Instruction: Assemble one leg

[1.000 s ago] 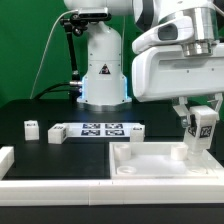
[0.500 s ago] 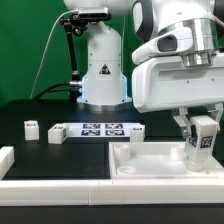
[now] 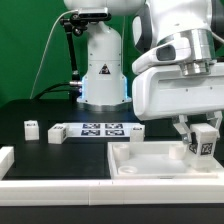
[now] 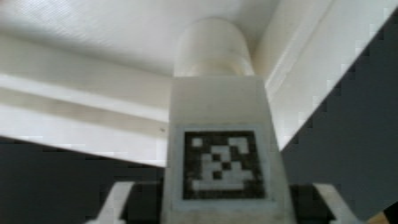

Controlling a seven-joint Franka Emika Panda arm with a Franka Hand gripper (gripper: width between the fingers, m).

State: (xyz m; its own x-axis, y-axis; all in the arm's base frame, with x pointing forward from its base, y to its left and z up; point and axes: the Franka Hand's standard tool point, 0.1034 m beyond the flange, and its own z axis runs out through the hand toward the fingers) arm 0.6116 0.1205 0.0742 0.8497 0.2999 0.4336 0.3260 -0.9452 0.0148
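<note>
My gripper [image 3: 203,136] is shut on the leg [image 3: 206,141], a small white block with a black-and-white tag. I hold it upright over the far right part of the large white tray-like piece [image 3: 150,160], its lower end close to or at the tray's surface. In the wrist view the leg [image 4: 221,120] runs away from the camera between my fingers [image 4: 125,203], its rounded tip just inside the tray's raised rim [image 4: 107,75].
The marker board [image 3: 100,129] lies at mid table. Two small white tagged blocks [image 3: 32,127] [image 3: 56,133] stand to its left in the exterior view. A white rail [image 3: 60,185] runs along the front edge. The robot base [image 3: 102,70] stands behind.
My gripper has moved lower with the leg, which still sits over the tray.
</note>
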